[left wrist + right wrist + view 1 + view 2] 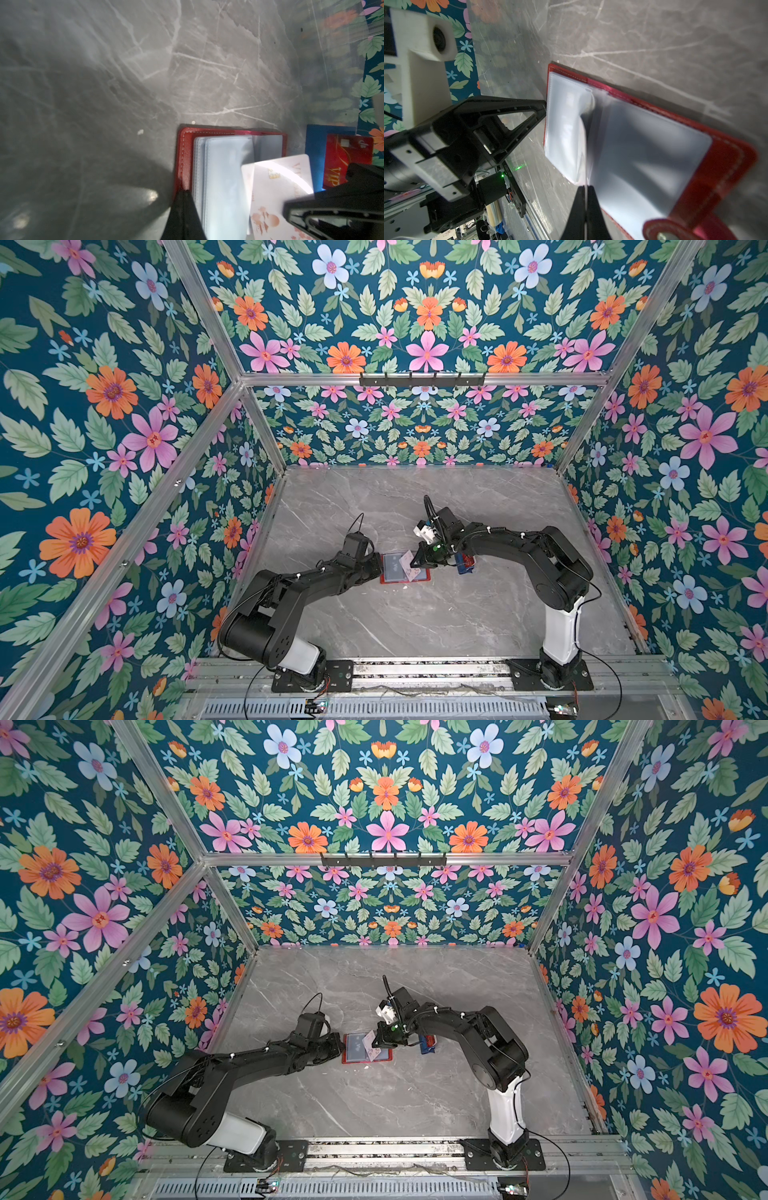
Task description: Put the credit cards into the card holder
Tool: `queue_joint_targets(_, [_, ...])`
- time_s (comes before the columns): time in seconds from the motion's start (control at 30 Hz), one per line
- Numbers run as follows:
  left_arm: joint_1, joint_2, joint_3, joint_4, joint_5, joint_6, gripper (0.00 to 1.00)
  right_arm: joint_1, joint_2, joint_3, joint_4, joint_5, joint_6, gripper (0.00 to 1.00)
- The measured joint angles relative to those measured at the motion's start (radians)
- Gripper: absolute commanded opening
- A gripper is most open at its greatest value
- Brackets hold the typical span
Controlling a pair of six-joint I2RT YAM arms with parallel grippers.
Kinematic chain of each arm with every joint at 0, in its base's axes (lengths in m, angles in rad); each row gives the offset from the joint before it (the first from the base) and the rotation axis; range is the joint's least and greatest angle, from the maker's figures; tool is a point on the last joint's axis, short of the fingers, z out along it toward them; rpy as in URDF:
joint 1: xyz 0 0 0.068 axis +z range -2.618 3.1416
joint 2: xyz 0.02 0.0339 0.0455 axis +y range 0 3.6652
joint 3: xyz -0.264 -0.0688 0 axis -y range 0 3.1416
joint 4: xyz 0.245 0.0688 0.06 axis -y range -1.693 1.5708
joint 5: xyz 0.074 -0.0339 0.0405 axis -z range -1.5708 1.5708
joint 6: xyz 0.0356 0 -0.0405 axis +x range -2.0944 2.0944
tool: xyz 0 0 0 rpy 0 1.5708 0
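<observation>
The card holder (392, 568) lies open on the table, a red wallet with pale clear sleeves (224, 166) fanned up. My right gripper (413, 563) is shut on a white credit card (278, 187) with rose-gold marks and holds it tilted over the sleeves. In the right wrist view that card (585, 149) shows edge-on, its far end among the sleeves. My left gripper (185, 193) is shut on the holder's left red edge. A red credit card (342, 158) lies in a small blue tray (315, 149) to the right.
The blue tray (464, 563) sits just right of the holder, partly under my right arm. The holder's snap tab (660, 228) sticks out on its right side. Grey marble table (415, 622) spreads in front of both arms; floral walls enclose three sides.
</observation>
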Motion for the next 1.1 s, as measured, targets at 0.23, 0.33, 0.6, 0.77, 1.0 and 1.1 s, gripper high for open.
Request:
queue_joint_targets(0.23, [-0.002, -0.002, -0.006, 0.008, -0.005, 0.002, 0.05, 0.0, 0.002, -0.039, 0.087, -0.01, 0.051, 0.0])
queue_joint_targets(0.33, [-0.005, -0.003, -0.011, 0.016, -0.009, 0.002, 0.05, 0.0, 0.003, -0.058, 0.129, -0.011, 0.079, 0.0])
queue_joint_targets(0.6, [-0.011, -0.006, -0.024, 0.036, -0.018, 0.001, 0.05, 0.0, 0.002, -0.098, 0.225, 0.001, 0.154, 0.0])
queue_joint_targets(0.77, [-0.012, -0.009, -0.03, 0.045, -0.02, 0.0, 0.05, 0.001, 0.003, -0.122, 0.282, 0.006, 0.195, 0.0])
queue_joint_targets(1.0, [-0.016, -0.01, -0.037, 0.053, -0.025, -0.003, 0.04, 0.011, 0.008, -0.134, 0.33, 0.017, 0.233, 0.0])
queue_joint_targets(1.1, [-0.018, -0.011, -0.04, 0.061, -0.027, -0.003, 0.04, 0.021, 0.015, -0.129, 0.341, 0.027, 0.241, 0.0])
